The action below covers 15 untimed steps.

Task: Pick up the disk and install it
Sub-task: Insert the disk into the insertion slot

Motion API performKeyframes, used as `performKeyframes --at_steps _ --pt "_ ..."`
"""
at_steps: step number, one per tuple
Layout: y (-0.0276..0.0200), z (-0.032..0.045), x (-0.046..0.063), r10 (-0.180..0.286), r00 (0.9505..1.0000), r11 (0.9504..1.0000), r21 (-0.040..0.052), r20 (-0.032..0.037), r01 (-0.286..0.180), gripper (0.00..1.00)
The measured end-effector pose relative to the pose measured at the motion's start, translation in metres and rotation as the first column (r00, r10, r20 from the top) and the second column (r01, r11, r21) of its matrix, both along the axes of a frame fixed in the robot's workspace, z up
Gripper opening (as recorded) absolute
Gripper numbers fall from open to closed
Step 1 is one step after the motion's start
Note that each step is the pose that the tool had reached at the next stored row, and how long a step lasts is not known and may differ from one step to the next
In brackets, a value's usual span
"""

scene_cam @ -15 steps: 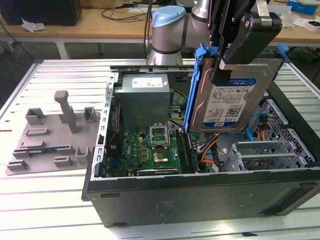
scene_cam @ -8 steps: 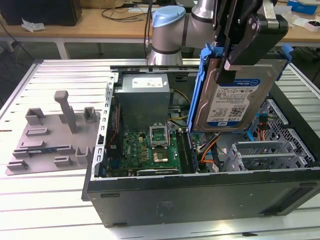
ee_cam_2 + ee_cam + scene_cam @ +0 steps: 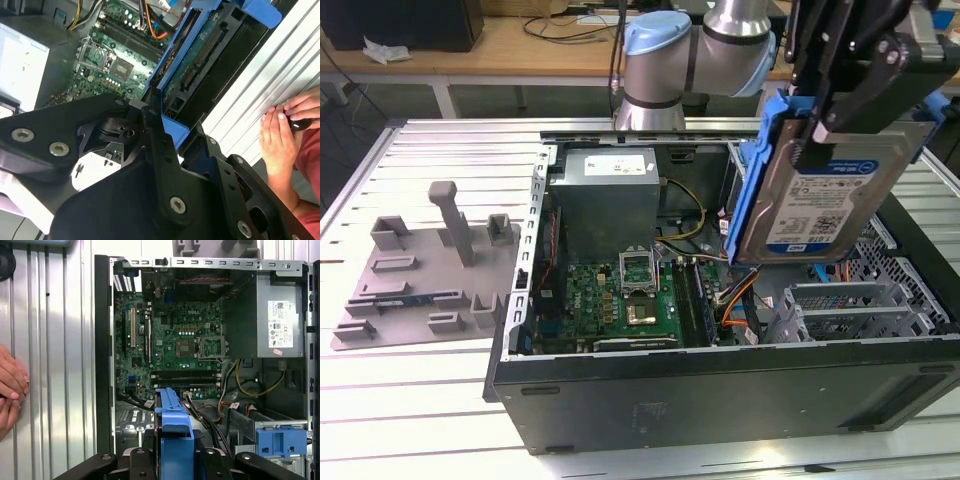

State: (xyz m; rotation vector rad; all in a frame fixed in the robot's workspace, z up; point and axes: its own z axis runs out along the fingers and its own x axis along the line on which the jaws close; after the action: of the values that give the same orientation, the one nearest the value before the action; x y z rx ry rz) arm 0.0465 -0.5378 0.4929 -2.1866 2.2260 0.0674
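The disk [image 3: 832, 205], judged rigid, hefty and shock-sensitive, is held clamped by the pincer [image 3: 817, 135] across its broad flat faces.

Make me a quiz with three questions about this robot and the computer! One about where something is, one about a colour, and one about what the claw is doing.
1. Where is the disk?
A. held up over the open computer case
B. slid fully into the case
C. underneath the case

2. What colour is the disk's carrier frame?
A. red
B. green
C. blue

3. The gripper is:
A. open and empty
B. shut on the disk
C. holding a screwdriver

Answers:
1 A: in the exterior view the disk hangs tilted above the case's open side.
2 C: blue plastic edges the disk in the exterior view and in both wrist views.
3 B: the gripper clamps the disk, which hangs in the air.
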Motion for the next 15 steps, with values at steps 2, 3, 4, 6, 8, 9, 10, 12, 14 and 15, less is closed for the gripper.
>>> performKeyframes --at_steps 2,3,4,6,8,9,10,12,14,15 --pt "-0.0003 -0.0001 0.005 0.000 1.0000 1.0000 0.0006 -0.0004 0.000 0.37" --pt "-0.0006 -0.0001 0.011 0.000 1.0000 1.0000 0.0007 -0.0008 0.000 0.37" --pt "-0.0008 -0.0001 0.015 0.000 1.0000 1.0000 0.0007 -0.0010 0.000 0.37" --pt "-0.0013 -0.0001 0.023 0.000 1.0000 1.0000 0.0008 -0.0014 0.000 0.37" --pt "-0.0019 -0.0002 0.032 0.000 1.0000 1.0000 0.0009 -0.0018 0.000 0.37" --pt "-0.0022 -0.0003 0.036 0.000 1.0000 1.0000 0.0011 -0.0020 0.000 0.37" --pt "-0.0023 -0.0003 0.039 0.000 1.0000 1.0000 0.0013 -0.0021 0.000 0.37" --pt "-0.0030 -0.0006 0.052 0.000 1.0000 1.0000 0.0019 -0.0025 0.000 0.37" --pt "-0.0032 -0.0007 0.061 0.000 1.0000 1.0000 0.0020 -0.0025 0.000 0.37" --pt "-0.0032 -0.0008 0.063 0.000 1.0000 1.0000 0.0020 -0.0026 0.000 0.37"
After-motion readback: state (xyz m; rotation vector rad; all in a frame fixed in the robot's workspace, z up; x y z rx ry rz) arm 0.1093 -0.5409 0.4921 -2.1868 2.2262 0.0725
